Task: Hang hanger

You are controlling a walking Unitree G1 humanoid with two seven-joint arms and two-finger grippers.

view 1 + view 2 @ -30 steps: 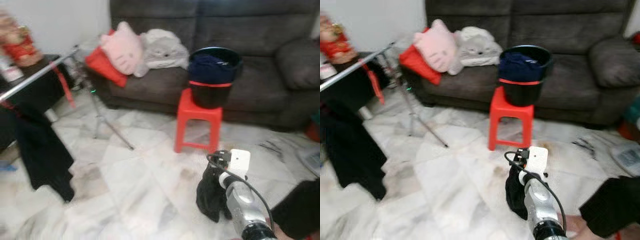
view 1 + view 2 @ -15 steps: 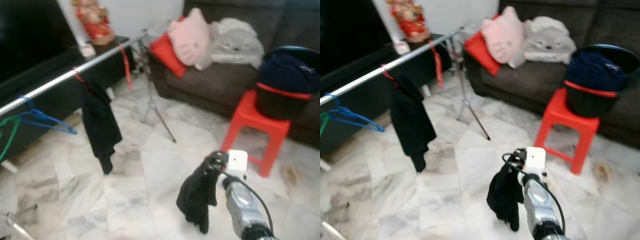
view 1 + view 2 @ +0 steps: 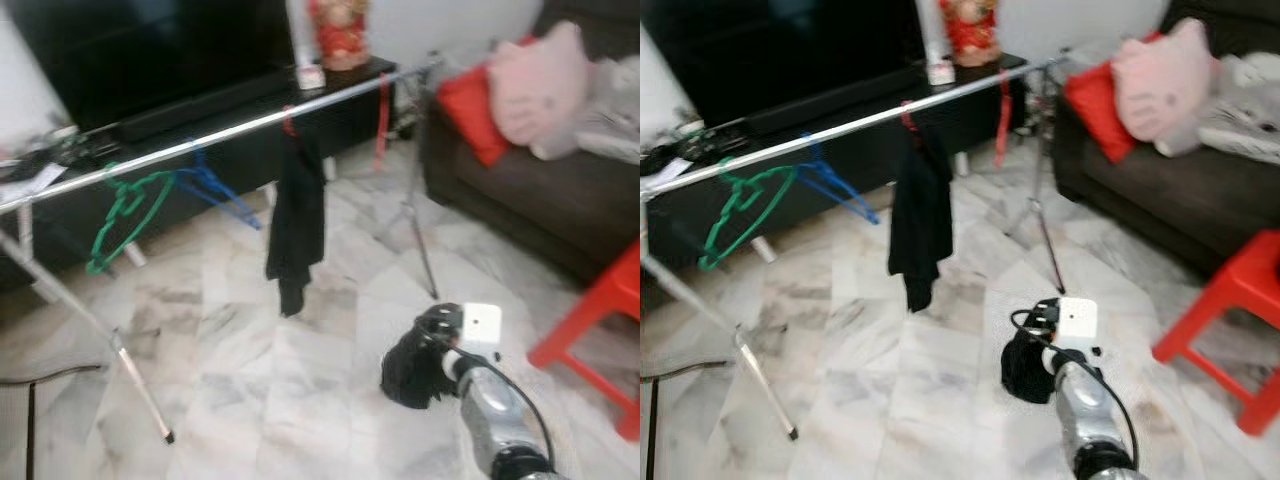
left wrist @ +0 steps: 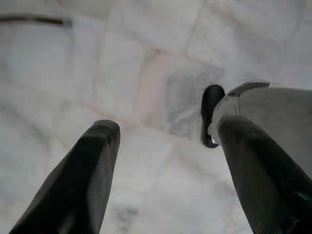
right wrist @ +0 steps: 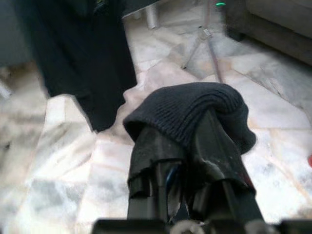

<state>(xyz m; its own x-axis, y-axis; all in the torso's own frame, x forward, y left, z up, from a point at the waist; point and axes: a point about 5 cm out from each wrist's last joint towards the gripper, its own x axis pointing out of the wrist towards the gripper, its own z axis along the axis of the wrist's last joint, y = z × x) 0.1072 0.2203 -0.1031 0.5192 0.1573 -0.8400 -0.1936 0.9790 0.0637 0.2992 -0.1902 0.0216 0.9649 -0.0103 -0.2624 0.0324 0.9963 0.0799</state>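
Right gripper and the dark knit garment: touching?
Touching. Right wrist view: the right gripper fingers are closed, with the dark knit garment draped directly over their tips.

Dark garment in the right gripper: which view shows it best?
Right wrist view: the dark knitted garment sits draped over the shut right gripper, close and sharp. Both eye views show it as a blurred black bundle at the arm's tip, above the marble floor.

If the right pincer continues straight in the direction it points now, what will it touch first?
Probably the rail's stand near the sofa. The right pincer, shut on a dark cloth, points to the right of the hanging garment, toward the stand, with bare floor between. Depth is unclear, so it might pass just beside it and reach the floor.
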